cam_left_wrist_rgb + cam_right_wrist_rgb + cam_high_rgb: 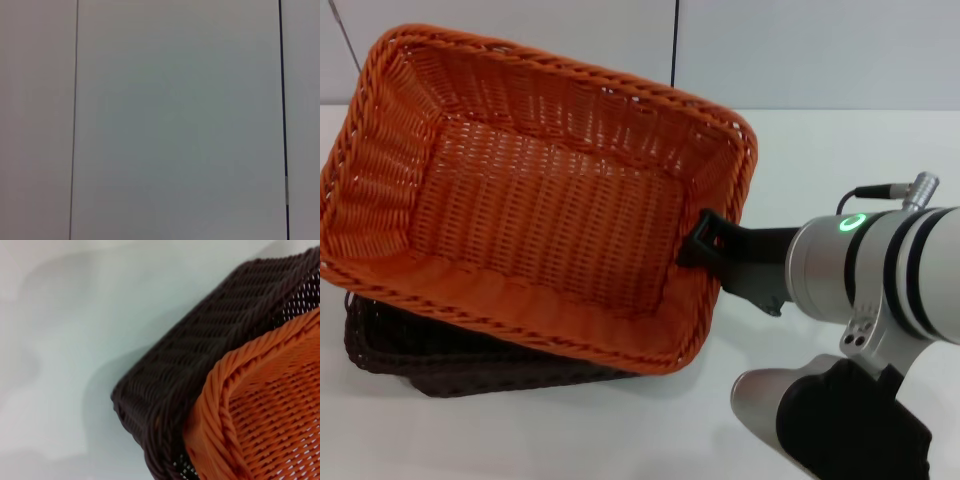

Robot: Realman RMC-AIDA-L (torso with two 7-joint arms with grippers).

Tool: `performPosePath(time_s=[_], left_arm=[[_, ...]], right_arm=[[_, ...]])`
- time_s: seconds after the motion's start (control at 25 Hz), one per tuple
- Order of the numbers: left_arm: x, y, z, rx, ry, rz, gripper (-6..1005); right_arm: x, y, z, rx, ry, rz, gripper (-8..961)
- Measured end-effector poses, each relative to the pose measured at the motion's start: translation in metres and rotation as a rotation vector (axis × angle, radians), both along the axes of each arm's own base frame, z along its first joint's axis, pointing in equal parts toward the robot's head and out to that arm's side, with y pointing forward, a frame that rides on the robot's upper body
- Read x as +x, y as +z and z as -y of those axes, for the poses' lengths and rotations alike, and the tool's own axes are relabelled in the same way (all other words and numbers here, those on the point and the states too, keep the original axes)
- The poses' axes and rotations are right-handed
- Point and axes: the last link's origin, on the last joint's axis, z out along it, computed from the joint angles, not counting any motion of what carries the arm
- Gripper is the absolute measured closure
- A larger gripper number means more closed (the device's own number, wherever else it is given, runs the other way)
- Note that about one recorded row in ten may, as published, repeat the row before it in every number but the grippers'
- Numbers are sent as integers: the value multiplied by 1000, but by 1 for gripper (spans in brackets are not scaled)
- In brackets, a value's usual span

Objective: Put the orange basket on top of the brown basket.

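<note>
- Head view: the orange basket [535, 190] fills the upper left and centre of the frame, tilted, its opening facing the camera.
- Its lower left edge lies over the brown basket [450, 355], which shows as a dark strip along the lower left, resting on the white surface [620, 430].
- The orange one sits askew on the brown one, not squared up with it; the brown rim pokes out below and to the left.
- The right gripper [705, 243] reaches in from the right of the frame on a silver arm with a lit green ring.
- Its black jaws are closed narrowly on the orange basket's right rim, one finger [703, 238] showing inside the wall.
- A pale wall with a dark vertical seam runs across the top of the frame.
- Left wrist view: only a blank pale panel [175, 120] with thin vertical seams at the left and right; no basket and no left gripper in sight, so I cannot tell how its jaws stand.
- Right wrist view: a corner of the brown basket [170, 380] stands in the centre, running to the upper right, on the white surface [65, 340].
- A corner of the orange basket [260, 405] fills the lower right, its braided rim pressed against and overlapping the brown rim.
- The gripper's own jaws do not show in this view.
</note>
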Motion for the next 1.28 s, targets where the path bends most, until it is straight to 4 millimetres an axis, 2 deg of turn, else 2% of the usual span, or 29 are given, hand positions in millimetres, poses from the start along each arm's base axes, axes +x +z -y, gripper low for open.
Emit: performPosePath(time_s=[0.16, 0.48, 0.68, 0.76, 0.88, 1.0, 1.28], left_arm=[[1, -2, 0, -6, -5, 2, 329], [3, -4, -1, -18, -12, 1, 329], [3, -5, -2, -25, -15, 1, 329], [4, -5, -3, -30, -20, -3, 329], [4, -5, -4, -33, -22, -6, 329], [4, -5, -5, -34, -23, -8, 329], [6, -4, -8, -39, -34, -12, 329]], right_arm=[[10, -7, 1, -7, -41, 12, 808], [13, -9, 8, -2, -74, -4, 808], [6, -3, 17, 0, -70, -45, 650], [3, -4, 25, -13, -70, -55, 455], [2, -7, 30, -29, -72, -59, 391], [-1, -19, 44, -75, -69, -65, 326], [-19, -49, 81, -195, -39, -138, 327]])
